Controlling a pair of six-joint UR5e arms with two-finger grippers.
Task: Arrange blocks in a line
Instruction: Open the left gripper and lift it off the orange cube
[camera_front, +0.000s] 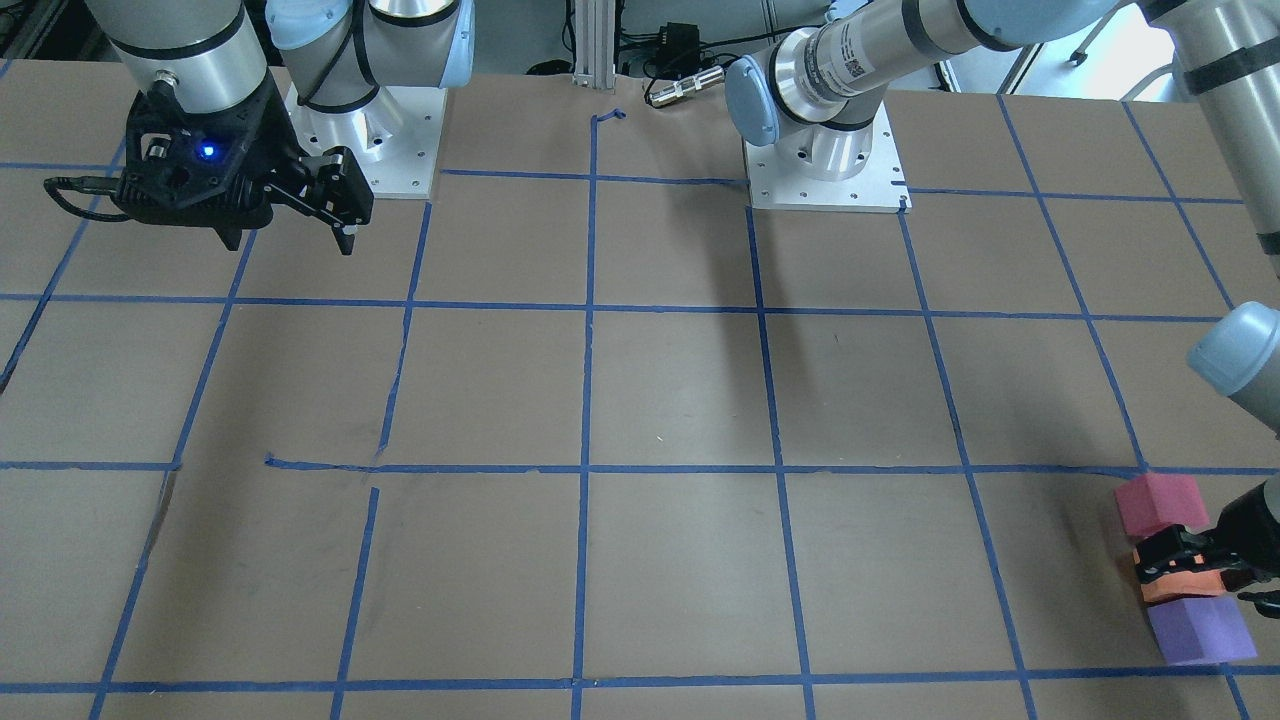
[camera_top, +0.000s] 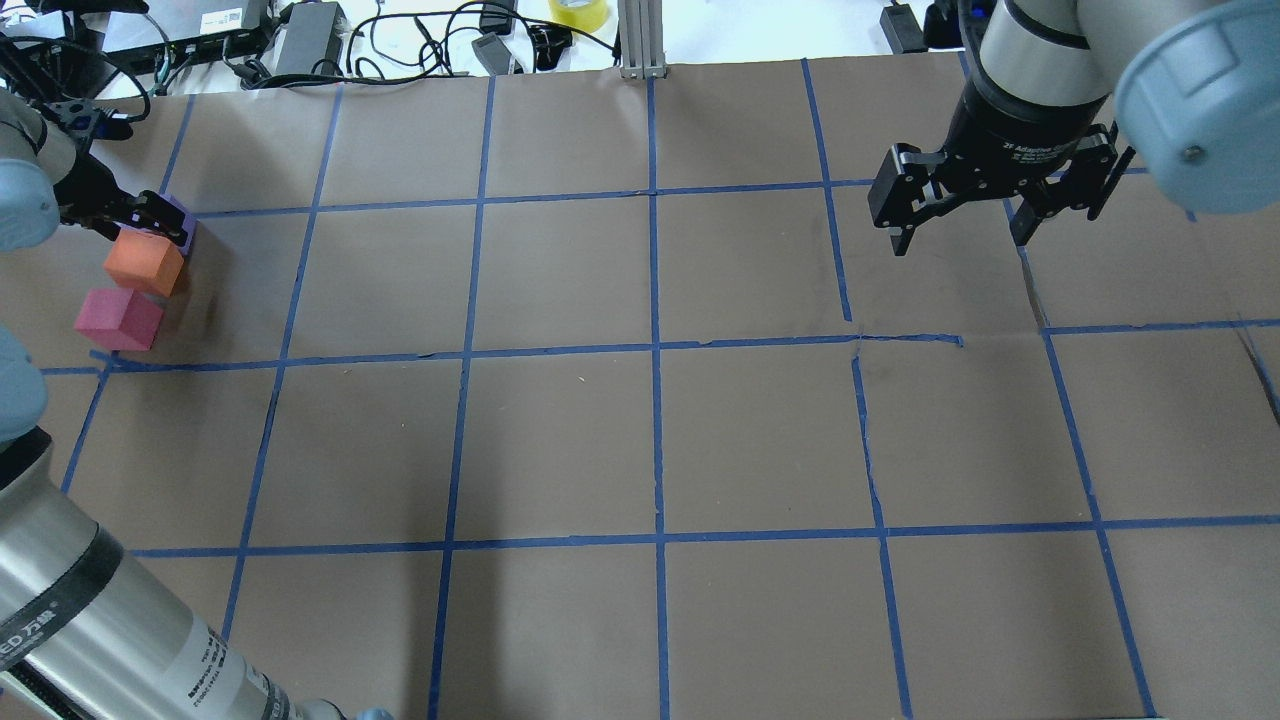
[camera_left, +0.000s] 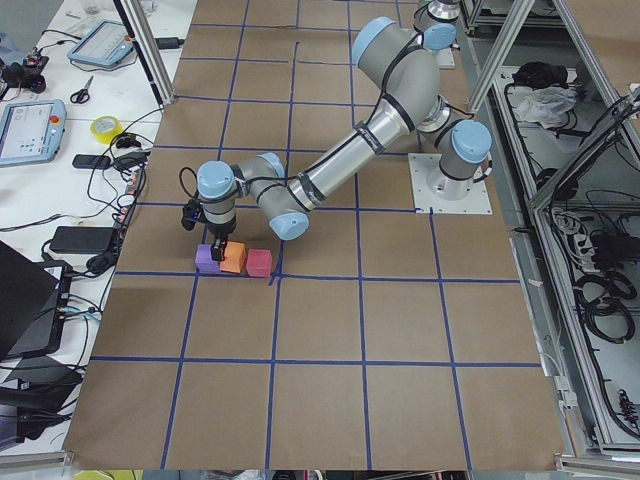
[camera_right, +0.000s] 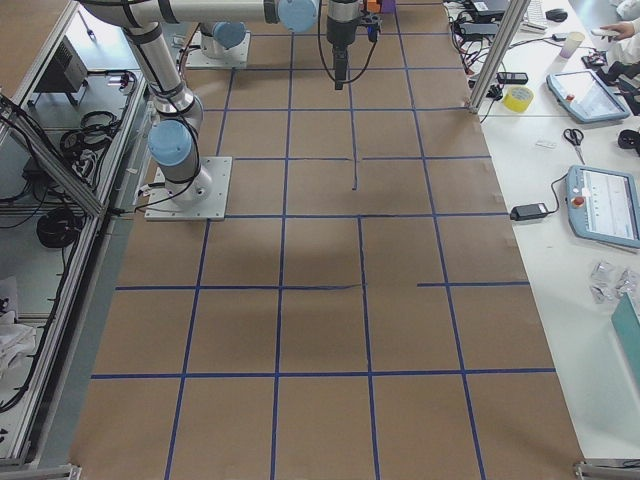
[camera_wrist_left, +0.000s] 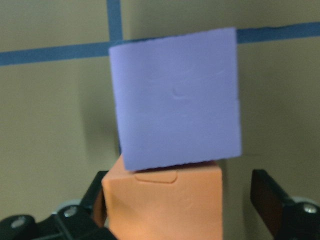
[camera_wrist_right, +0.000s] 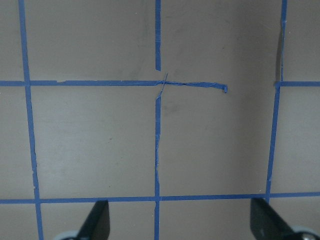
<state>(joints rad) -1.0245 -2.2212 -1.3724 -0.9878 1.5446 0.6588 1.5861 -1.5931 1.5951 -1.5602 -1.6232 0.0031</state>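
Observation:
Three blocks stand in a row at the table's far left edge: a reddish-pink block (camera_front: 1160, 503), an orange block (camera_front: 1185, 590) and a purple block (camera_front: 1200, 630). My left gripper (camera_front: 1188, 570) is low over the orange block with its jaws on either side. In the left wrist view the orange block (camera_wrist_left: 165, 205) sits between the fingers, the right finger (camera_wrist_left: 267, 202) stands apart from it, and the purple block (camera_wrist_left: 175, 97) touches it beyond. My right gripper (camera_top: 960, 225) hangs open and empty above the table's right half.
Blue tape lines (camera_top: 655, 350) mark a grid on the brown paper table. The arm bases (camera_front: 825, 165) are bolted at the robot's side. Cables and a tape roll (camera_top: 578, 10) lie beyond the far edge.

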